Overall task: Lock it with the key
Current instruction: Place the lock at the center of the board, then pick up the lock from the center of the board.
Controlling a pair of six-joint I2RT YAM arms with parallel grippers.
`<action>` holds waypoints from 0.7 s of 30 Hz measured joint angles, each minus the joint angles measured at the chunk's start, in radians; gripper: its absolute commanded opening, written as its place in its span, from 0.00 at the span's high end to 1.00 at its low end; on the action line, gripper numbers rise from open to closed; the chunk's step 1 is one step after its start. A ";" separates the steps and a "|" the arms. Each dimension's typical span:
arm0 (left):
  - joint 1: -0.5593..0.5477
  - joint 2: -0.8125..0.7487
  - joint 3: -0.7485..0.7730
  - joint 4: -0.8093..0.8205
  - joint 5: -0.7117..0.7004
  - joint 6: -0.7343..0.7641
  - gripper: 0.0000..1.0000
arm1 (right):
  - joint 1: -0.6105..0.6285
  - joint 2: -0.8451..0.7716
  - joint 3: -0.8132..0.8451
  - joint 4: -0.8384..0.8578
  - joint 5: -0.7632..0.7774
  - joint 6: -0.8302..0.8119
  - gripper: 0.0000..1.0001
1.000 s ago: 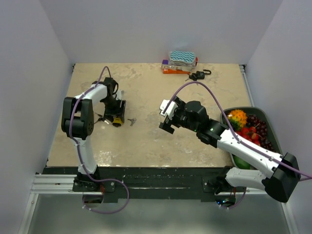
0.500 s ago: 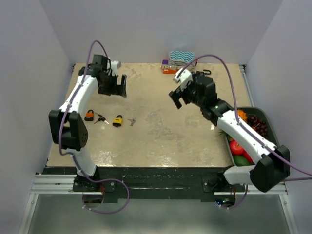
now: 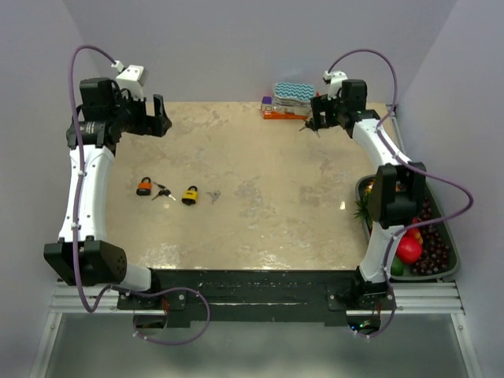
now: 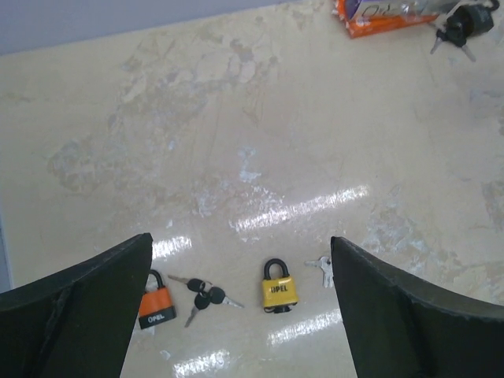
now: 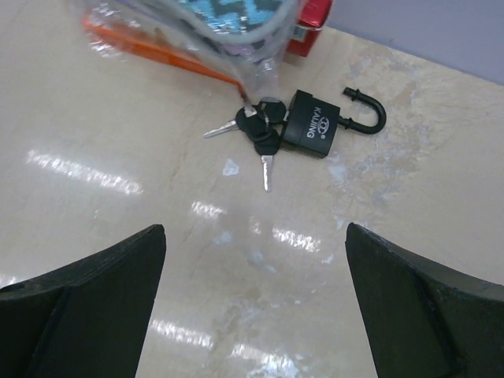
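Observation:
A yellow padlock (image 4: 278, 287) (image 3: 190, 194) lies shut on the table, with a silver key pair (image 4: 321, 268) (image 3: 213, 195) to its right. An orange padlock (image 4: 157, 303) (image 3: 145, 187) lies to its left, with black-headed keys (image 4: 203, 294) (image 3: 163, 191) between them. A black padlock (image 5: 321, 125) with its shackle open and a bunch of keys (image 5: 258, 134) lies at the back right of the table. My left gripper (image 3: 157, 120) (image 4: 240, 315) is open and empty, raised at the back left. My right gripper (image 3: 316, 116) (image 5: 256, 315) is open and empty over the black padlock's spot.
An orange box (image 3: 282, 113) with a bagged teal-patterned item (image 3: 295, 92) on it stands at the back edge. A dark green tray (image 3: 435, 272) of fruit sits at the right edge. White walls enclose the table on three sides.
Both arms swung away from the table's middle: the left rose from the yellow padlock to the back left corner, the right moved to the back right by the black padlock.

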 measured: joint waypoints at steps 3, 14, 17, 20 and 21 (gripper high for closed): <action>0.010 0.040 -0.021 -0.023 0.000 -0.008 0.01 | -0.018 0.124 0.090 0.003 0.049 0.060 0.03; 0.023 0.095 -0.003 -0.081 -0.026 -0.053 0.01 | -0.020 0.407 0.234 0.077 0.161 0.124 0.16; 0.027 0.113 -0.001 -0.085 -0.035 -0.068 0.01 | -0.020 0.437 0.235 0.104 0.178 0.128 0.19; 0.028 0.121 -0.001 -0.093 -0.042 -0.074 0.01 | -0.020 0.451 0.235 0.129 0.189 0.128 0.21; 0.028 0.122 0.000 -0.094 -0.042 -0.077 0.01 | -0.020 0.453 0.235 0.141 0.193 0.128 0.22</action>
